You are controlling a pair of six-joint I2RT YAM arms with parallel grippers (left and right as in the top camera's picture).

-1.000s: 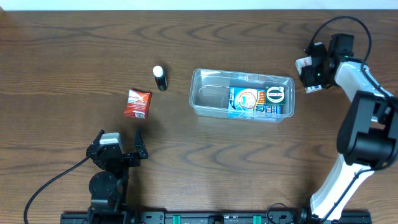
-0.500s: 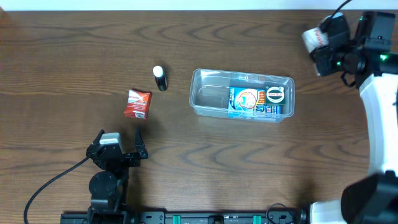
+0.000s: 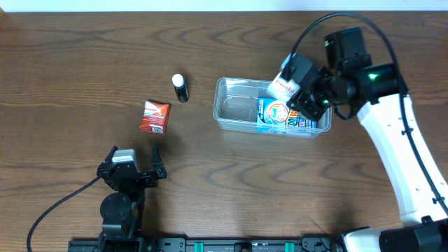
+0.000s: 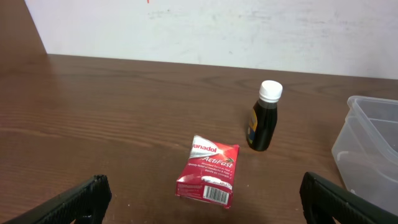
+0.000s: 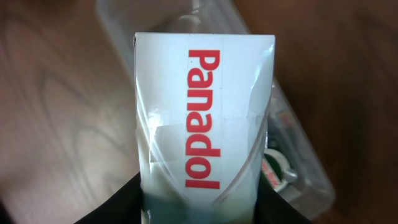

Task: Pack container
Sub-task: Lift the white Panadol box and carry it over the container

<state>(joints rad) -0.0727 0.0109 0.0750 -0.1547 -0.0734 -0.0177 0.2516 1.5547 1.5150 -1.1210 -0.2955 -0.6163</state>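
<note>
The clear plastic container [image 3: 234,108] sits mid-table and holds a blue packet [image 3: 274,115] and a small round tin. My right gripper [image 3: 299,89] hovers over the container's right half, shut on a white Panadol box [image 3: 285,85] with red lettering. In the right wrist view that Panadol box [image 5: 204,112] fills the frame between the dark fingers, with the container [image 5: 292,155] below it. My left gripper [image 3: 133,168] rests open near the front edge. Between its wide fingers the left wrist view shows a red Panadol ActiFast packet [image 4: 208,171] and a dark bottle [image 4: 263,117] with a white cap.
The red packet [image 3: 154,116] and the small dark bottle [image 3: 181,88] lie left of the container. The container's rim [image 4: 373,134] shows at the right edge of the left wrist view. A cable runs from the left arm toward the front-left corner.
My right arm has carried the white Panadol box from the far right of the table leftward to above the container. The left arm has not moved.
</note>
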